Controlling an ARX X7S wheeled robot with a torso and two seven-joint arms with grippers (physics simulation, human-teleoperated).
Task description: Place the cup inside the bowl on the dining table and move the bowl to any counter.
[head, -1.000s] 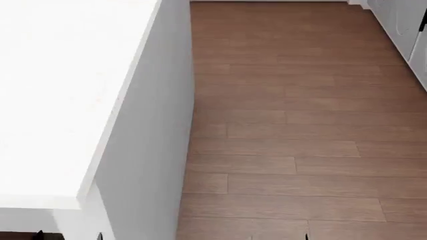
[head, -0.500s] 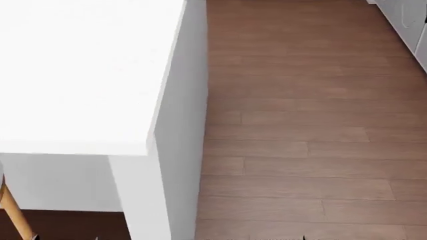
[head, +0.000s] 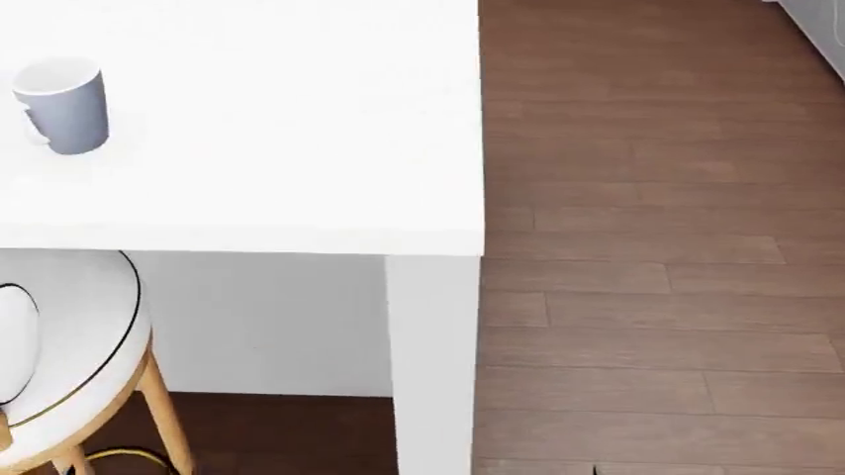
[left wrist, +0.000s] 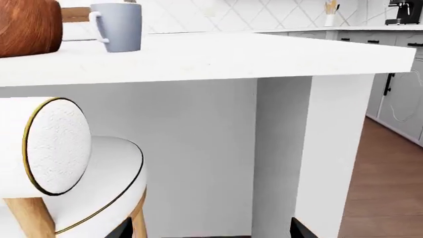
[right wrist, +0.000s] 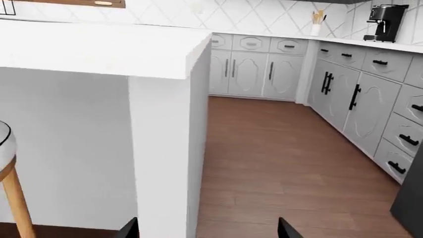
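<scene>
The slate blue-grey cup point(head: 63, 107) stands upright on the white dining table point(head: 291, 129), near the left edge of the head view. In the left wrist view the cup point(left wrist: 119, 27) stands next to the reddish-brown wooden bowl point(left wrist: 29, 25) on the table top point(left wrist: 198, 57). The bowl is out of the head view. My left gripper point(left wrist: 211, 233) is open and empty, low in front of the table's side panel. My right gripper point(right wrist: 208, 230) is open and empty, low by the table's corner leg point(right wrist: 165, 148).
A white cushioned stool with wooden legs point(head: 66, 336) stands under the table's near edge, close to my left gripper point(left wrist: 66, 163). Grey cabinets under a pale counter point(right wrist: 297, 37) line the far and right walls. A coffee machine point(right wrist: 383, 22) stands on it. Wooden floor point(head: 660, 247) lies to the right.
The head view has swung left: the table top now fills more of the view, and the cup and the stool have come into sight.
</scene>
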